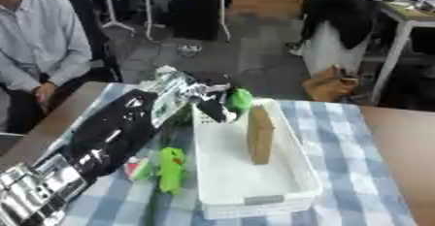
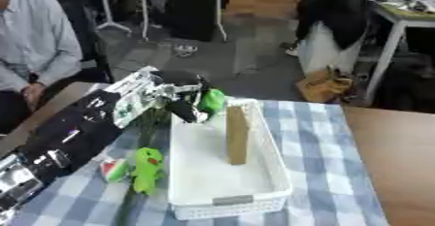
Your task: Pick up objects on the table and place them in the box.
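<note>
On the desk (image 1: 357,171), on a blue checked cloth (image 1: 348,137), a green toy (image 1: 172,169) lies just left of the white box (image 1: 255,191). A brown block (image 1: 260,134) stands upright inside. Farther back, the left robot hand (image 1: 212,104) pinches a green object (image 1: 240,99) over the box's far rim.

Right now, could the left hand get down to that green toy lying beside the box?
Probably not yet: the left hand is curled round a green object over the white box. The green toy lies uncovered below its forearm.
</note>
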You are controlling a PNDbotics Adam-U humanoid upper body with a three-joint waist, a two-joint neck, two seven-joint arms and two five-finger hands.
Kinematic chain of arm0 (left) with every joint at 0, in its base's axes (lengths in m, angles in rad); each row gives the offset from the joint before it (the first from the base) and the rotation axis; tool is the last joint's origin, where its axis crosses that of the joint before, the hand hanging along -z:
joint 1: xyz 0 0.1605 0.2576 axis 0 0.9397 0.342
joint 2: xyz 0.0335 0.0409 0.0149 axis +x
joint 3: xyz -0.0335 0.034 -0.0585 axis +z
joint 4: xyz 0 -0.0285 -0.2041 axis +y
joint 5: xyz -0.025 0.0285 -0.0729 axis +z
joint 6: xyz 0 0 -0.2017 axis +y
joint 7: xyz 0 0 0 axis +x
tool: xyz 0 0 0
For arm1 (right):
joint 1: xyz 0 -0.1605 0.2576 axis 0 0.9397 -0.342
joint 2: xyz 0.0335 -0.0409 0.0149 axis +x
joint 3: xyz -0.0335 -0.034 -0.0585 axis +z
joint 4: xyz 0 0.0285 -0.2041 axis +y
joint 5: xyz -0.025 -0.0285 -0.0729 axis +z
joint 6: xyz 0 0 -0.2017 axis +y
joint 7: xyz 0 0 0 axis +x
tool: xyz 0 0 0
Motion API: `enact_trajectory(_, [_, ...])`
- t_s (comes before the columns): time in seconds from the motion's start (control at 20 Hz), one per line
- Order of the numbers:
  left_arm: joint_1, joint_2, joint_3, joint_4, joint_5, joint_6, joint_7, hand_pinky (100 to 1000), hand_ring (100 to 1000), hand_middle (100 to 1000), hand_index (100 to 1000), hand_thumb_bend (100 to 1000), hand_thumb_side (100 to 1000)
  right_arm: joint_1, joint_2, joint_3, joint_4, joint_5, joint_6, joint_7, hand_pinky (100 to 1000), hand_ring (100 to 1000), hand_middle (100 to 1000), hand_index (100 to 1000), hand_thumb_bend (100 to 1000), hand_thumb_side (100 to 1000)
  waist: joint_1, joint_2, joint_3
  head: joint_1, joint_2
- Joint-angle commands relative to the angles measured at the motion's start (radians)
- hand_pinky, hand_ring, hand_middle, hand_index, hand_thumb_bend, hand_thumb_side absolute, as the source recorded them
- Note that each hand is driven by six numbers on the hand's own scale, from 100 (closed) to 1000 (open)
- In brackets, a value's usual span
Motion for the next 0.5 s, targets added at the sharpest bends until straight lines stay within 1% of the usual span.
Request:
enact_trajectory(0.05, [-0.033,0.014,0.009,-0.039,0.024,-0.017,-0.028,884,1000,1000,1000,100,769,-0.015,-0.034,-0.003,-0.015,-0.008,0.002,0.002,806,843,771,770,100,694,0.011,-0.027,-0.002,0.003,0.002])
enact_trajectory(0.15, [-0.034,0.017,0.009,-0.051,0.030,-0.015,-0.034,884,1000,1000,1000,100,769,-0.015,-0.034,-0.003,-0.015,-0.008,0.002,0.002,806,843,771,770,100,694,0.011,-0.027,-0.002,0.003,0.003])
enact_trajectory(0.2, [-0.036,0.016,0.011,-0.061,0.036,-0.017,-0.029,880,1000,1000,1000,120,809,-0.015,-0.034,-0.002,-0.015,-0.008,0.002,0.002,806,843,771,770,100,693,0.011,-0.027,-0.003,0.003,0.003])
enact_trajectory(0.25, [-0.038,0.018,0.014,-0.077,0.047,-0.027,-0.011,880,1000,1000,1000,120,809,-0.015,-0.034,-0.003,-0.015,-0.008,0.003,0.002,806,843,771,770,100,693,0.011,-0.027,-0.003,0.004,0.004])
enact_trajectory(0.35, [-0.038,0.023,0.014,-0.093,0.059,-0.037,0.016,884,1000,1000,1000,119,800,-0.015,-0.034,-0.003,-0.015,-0.008,0.003,0.002,806,843,771,770,100,693,0.011,-0.027,-0.003,0.005,0.005])
enact_trajectory(0.4, [-0.038,0.024,0.013,-0.098,0.061,-0.041,0.025,912,1000,1000,1000,128,755,-0.015,-0.034,-0.003,-0.015,-0.008,0.003,0.002,806,843,771,770,100,694,0.011,-0.028,-0.003,0.006,0.005])
enact_trajectory(0.45, [-0.039,0.026,0.012,-0.105,0.060,-0.050,0.033,912,1000,1000,1000,128,755,-0.015,-0.034,-0.003,-0.015,-0.007,0.003,0.002,806,843,771,770,100,694,0.011,-0.028,-0.002,0.006,0.005])
enact_trajectory(0.5, [-0.040,0.028,0.011,-0.108,0.056,-0.058,0.038,932,1000,1000,1000,169,752,-0.015,-0.034,-0.003,-0.015,-0.007,0.003,0.002,806,843,771,770,100,694,0.011,-0.028,-0.002,0.007,0.005])
